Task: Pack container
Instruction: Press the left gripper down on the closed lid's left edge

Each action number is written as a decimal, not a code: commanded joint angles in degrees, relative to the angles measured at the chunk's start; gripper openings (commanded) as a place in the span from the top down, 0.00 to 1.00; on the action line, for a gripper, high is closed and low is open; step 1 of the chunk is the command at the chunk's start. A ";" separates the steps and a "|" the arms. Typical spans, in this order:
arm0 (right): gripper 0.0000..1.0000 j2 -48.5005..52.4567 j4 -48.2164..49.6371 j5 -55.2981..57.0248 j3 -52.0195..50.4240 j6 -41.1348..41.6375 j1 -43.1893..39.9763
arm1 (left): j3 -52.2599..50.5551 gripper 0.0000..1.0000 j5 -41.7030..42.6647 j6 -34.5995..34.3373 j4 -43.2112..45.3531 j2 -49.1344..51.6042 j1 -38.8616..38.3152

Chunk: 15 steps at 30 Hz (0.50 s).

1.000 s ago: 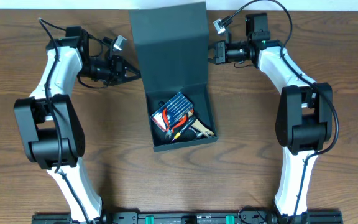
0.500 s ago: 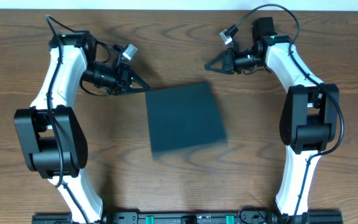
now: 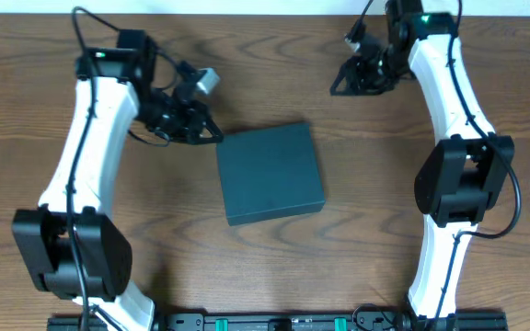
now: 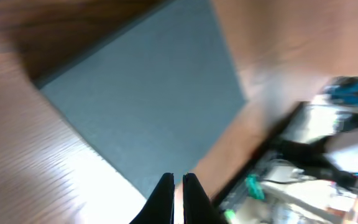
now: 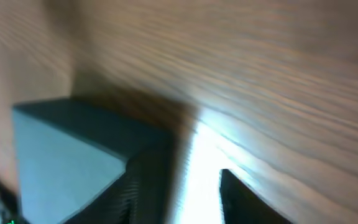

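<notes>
The container (image 3: 270, 173), a dark teal-black square box, lies flat on the wooden table with its flap lid shut, so its contents are hidden. It fills the upper part of the left wrist view (image 4: 148, 93) and the lower left of the right wrist view (image 5: 61, 155). My left gripper (image 3: 215, 135) is shut and empty, just off the box's upper left corner; its fingers (image 4: 178, 186) nearly touch each other. My right gripper (image 3: 337, 88) is open and empty, raised above the table to the box's upper right (image 5: 176, 186).
The wooden table (image 3: 366, 248) surrounds the box. Both arm bases stand at the front edge, left (image 3: 72, 262) and right (image 3: 449, 184). A black rail (image 3: 265, 322) runs along the front edge.
The lid was open, showing tools inside; it has dropped shut. Both grippers have pulled away: the left rose beside the box corner, the right moved outward to the right.
</notes>
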 commanded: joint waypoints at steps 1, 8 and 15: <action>0.48 0.26 -2.64 11.28 4.22 2.08 0.04 | 0.85 0.94 -17.97 -11.32 1.64 -0.31 -4.74; 0.12 0.15 -7.98 17.00 6.71 2.05 0.04 | -2.64 0.94 -37.13 -27.96 8.11 0.15 -16.83; 0.01 0.00 -10.38 21.09 6.71 2.05 0.74 | -4.79 0.94 -45.31 -30.08 11.17 0.85 -21.14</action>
